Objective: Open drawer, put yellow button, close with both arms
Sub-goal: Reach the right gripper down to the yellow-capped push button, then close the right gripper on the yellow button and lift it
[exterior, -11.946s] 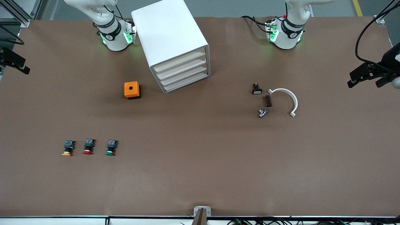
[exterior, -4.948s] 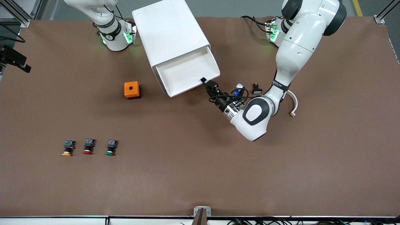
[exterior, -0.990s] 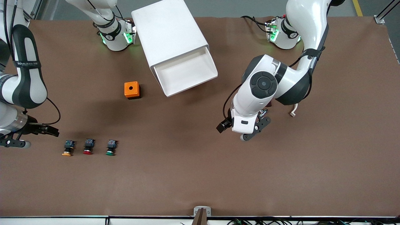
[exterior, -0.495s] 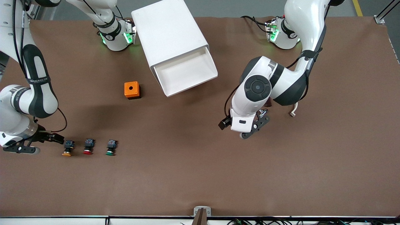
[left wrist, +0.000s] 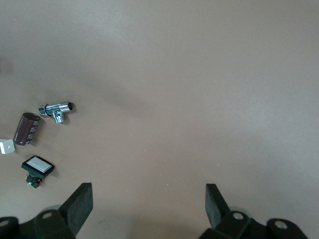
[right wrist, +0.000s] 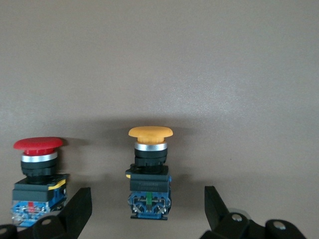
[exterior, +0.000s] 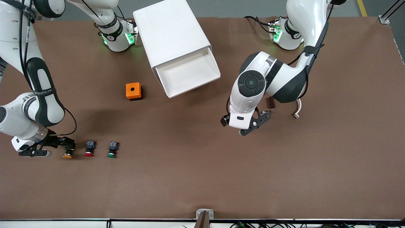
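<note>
Front view, drawer: the top drawer (exterior: pixel 189 73) of the white cabinet (exterior: pixel 171 33) stands pulled out and empty, upper centre of the frame.
Front view, yellow button: the yellow button (exterior: pixel 67 154) lies on the brown table (exterior: pixel 202 177) at lower left, first in a row with the red button (exterior: pixel 89 148) and green button (exterior: pixel 112 149), toward the right arm's end.
Front view, right gripper: the right gripper (exterior: pixel 65 146) is down at the yellow button's body, with nothing lifted.
Front view, left gripper: the left gripper (exterior: pixel 250 125) hangs over bare table right of centre, apart from the drawer; this arm waits.
Front view, other items: an orange box (exterior: pixel 133 91) sits beside the cabinet; a white curved piece (exterior: pixel 297 109) shows beside the left arm.
Left wrist view: both fingers (left wrist: pixel 79 205) are spread wide with nothing between them; a chrome fitting (left wrist: pixel 57 109), a dark cylinder (left wrist: pixel 27 128) and a white-faced switch (left wrist: pixel 37 168) lie at mid-left.
Right wrist view: the fingers (right wrist: pixel 79 209) are spread, straddling the yellow button's body but not yet closed on it; the red button sits at lower left.
Progress: opening looks done; grasping, carrying the button into the drawer, and closing with both arms remain.
</note>
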Available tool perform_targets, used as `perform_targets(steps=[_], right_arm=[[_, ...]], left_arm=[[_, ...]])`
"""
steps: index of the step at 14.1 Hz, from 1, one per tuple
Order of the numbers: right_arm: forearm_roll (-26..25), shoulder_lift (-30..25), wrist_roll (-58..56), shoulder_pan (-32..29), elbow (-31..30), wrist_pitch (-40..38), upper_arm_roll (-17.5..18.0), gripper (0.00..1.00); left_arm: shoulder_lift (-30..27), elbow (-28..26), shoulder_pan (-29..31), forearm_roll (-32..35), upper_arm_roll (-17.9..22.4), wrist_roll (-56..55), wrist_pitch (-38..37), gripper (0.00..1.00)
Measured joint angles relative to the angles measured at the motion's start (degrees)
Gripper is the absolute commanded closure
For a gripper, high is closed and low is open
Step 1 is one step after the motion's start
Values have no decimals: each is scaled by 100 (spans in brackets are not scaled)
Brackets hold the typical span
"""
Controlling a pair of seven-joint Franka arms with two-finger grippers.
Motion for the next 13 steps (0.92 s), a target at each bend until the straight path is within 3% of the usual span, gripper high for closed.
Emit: perform_targets(steps=[9, 13], right_arm=[[-23, 207, 100, 50, 23, 25, 41, 1], [-725, 228, 825, 59, 69, -9, -9, 2]], left_arm=[[-63, 0, 33, 0, 0, 0, -20, 1], [-63, 0, 64, 0, 0, 0, -20, 1]])
